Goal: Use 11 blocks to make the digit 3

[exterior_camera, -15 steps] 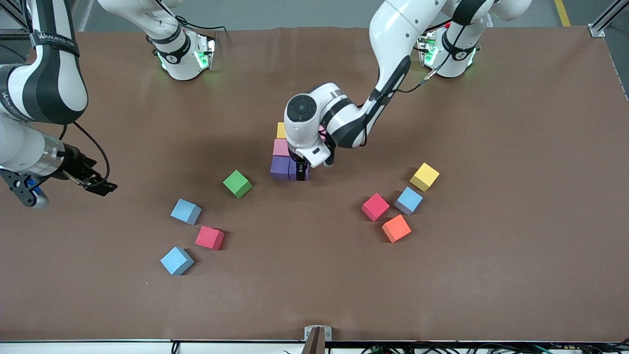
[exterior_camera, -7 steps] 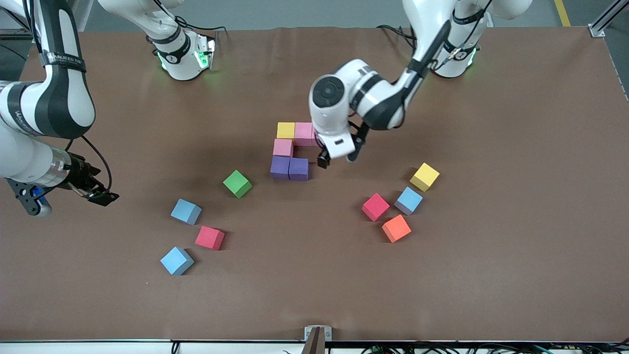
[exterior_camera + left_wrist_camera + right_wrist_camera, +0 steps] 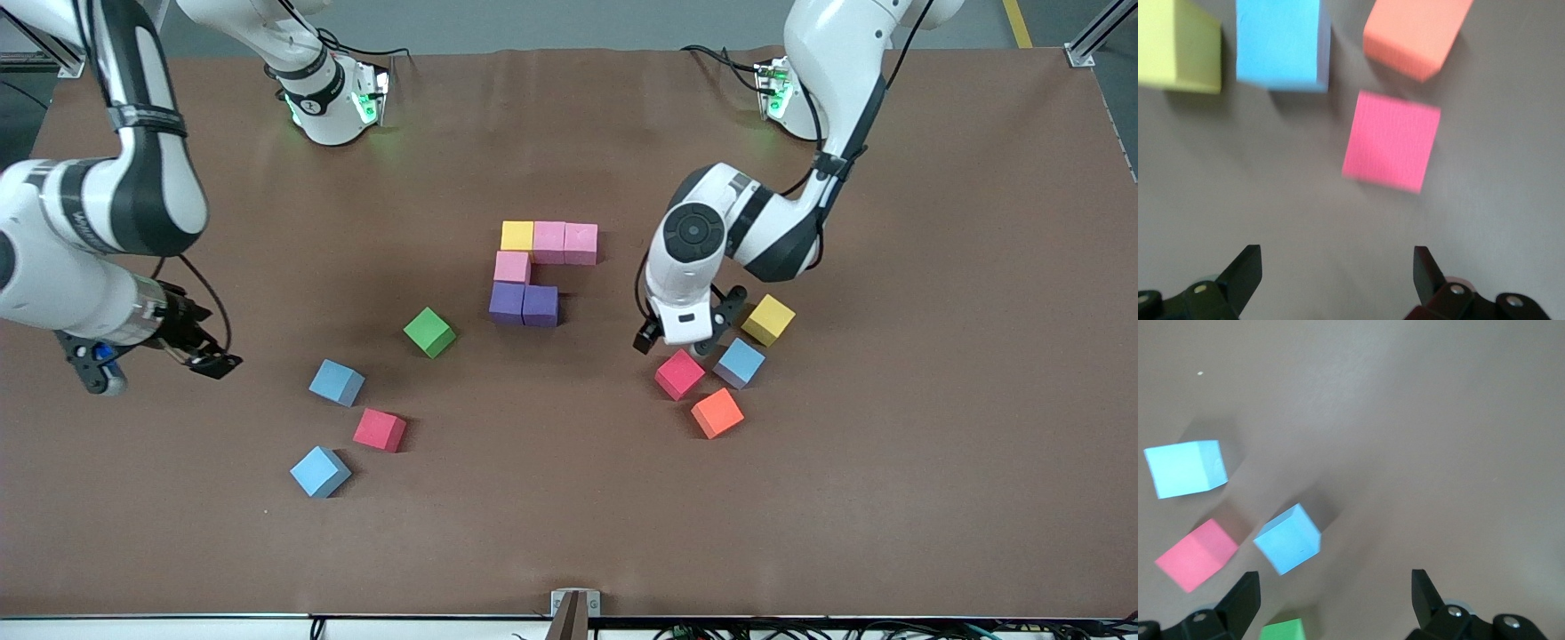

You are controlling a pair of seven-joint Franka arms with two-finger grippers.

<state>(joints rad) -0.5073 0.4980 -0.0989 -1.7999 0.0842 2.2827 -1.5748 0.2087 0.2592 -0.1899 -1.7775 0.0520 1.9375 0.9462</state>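
- The brown worktop (image 3: 889,498) carries everything; the partial digit 5 (image 3: 533,271) near its middle is taken as the landmark.
- Six blocks are seen joined in that figure: a yellow block (image 3: 516,236) and two pink blocks (image 3: 565,243) form the top bar, a third pink block (image 3: 511,267) sits just under the yellow one, and two purple blocks (image 3: 523,304) lie touching it, nearer the camera.
- By this count, five of the eleven are judged still to be placed: the rest of the middle bar, the lower spine piece and the bottom bar.
- A loose cluster lies toward the left arm's end from the figure: a yellow cube (image 3: 768,320), a light blue cube (image 3: 740,363), a red cube (image 3: 679,374) and an orange cube (image 3: 717,413).
- A second loose group lies toward the right arm's end from the figure: a green cube (image 3: 429,332), a blue cube (image 3: 336,383), another red cube (image 3: 380,430) and another blue cube (image 3: 319,472).
- The left claw (image 3: 677,342) is held over the first cluster, just above the red cube, fingers apart and empty; a pick of that cube is judged likely.
- The right claw (image 3: 206,357) is held over bare worktop near the second group, fingers apart, nothing gripped.
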